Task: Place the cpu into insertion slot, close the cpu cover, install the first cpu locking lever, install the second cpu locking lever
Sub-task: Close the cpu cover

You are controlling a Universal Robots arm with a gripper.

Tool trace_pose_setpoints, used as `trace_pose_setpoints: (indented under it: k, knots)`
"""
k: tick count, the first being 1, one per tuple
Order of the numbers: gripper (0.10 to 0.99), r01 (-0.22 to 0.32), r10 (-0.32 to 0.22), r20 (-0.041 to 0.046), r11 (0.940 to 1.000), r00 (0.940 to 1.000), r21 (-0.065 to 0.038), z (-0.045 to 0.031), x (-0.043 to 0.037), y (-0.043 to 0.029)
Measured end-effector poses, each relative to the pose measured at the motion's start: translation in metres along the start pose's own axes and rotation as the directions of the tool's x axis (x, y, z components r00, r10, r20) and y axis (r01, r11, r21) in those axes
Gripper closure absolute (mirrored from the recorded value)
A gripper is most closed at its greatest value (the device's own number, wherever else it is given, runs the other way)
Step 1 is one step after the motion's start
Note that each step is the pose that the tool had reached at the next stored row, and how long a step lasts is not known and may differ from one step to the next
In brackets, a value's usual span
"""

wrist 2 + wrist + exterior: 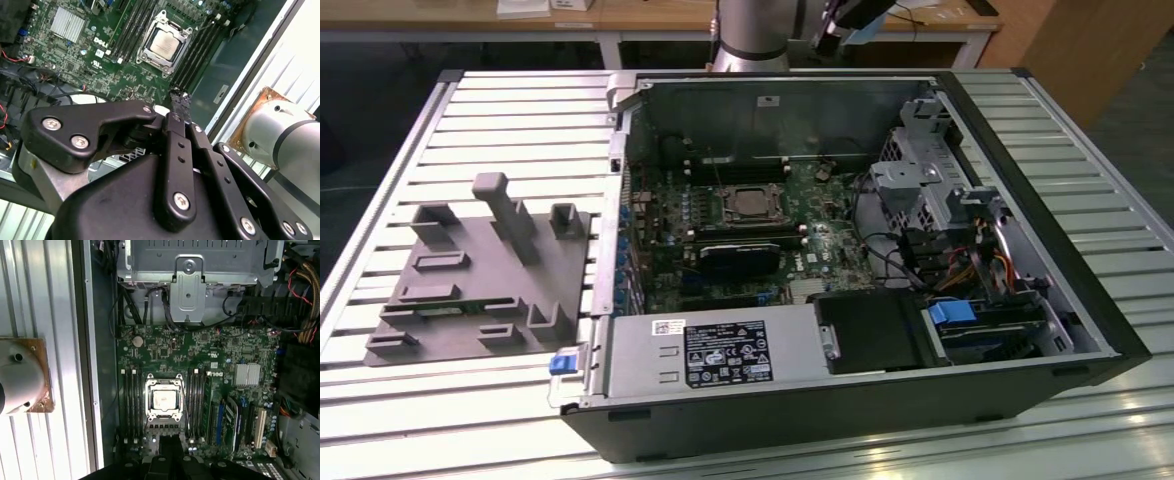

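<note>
The cpu [750, 203] [163, 44] [164, 399] lies flat in the insertion slot [148, 390] on the green motherboard, its silver-grey top showing. Around it the cpu cover [146, 54] [150, 413], a silver frame, lies down with the chip showing through its square cut-out. I cannot make out how the locking levers stand. My gripper [179, 100] [170, 442] hangs well above the board, off the socket's side, shut with nothing between its black fingers. It touches nothing.
The open computer case [1041, 230] rests on a slatted metal table. Black memory slots [195, 400] flank the socket. A drive cage [941, 190], cables [894, 260] and the power supply [707, 355] crowd the case. A grey fixture plate [480, 270] lies at the exterior view's left.
</note>
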State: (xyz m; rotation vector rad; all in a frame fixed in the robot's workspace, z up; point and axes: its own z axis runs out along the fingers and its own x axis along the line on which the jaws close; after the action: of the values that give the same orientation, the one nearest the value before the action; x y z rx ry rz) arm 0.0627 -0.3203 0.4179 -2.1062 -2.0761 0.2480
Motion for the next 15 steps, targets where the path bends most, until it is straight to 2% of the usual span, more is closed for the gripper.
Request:
trace_pose_setpoints:
  k: [11, 13, 15]
  knots:
    - [0.984, 0.012, -0.012, 0.0027, 0.9999, 0.9999, -0.004, 0.0187, -0.0025, 0.0007]
    - [0.984, 0.014, -0.014, 0.0016, 0.9999, 0.9999, -0.009, 0.0203, -0.0026, 0.0007]
    - [0.984, 0.019, -0.019, -0.0022, 0.9996, 0.9998, -0.02, 0.0211, -0.0028, 0.0006]
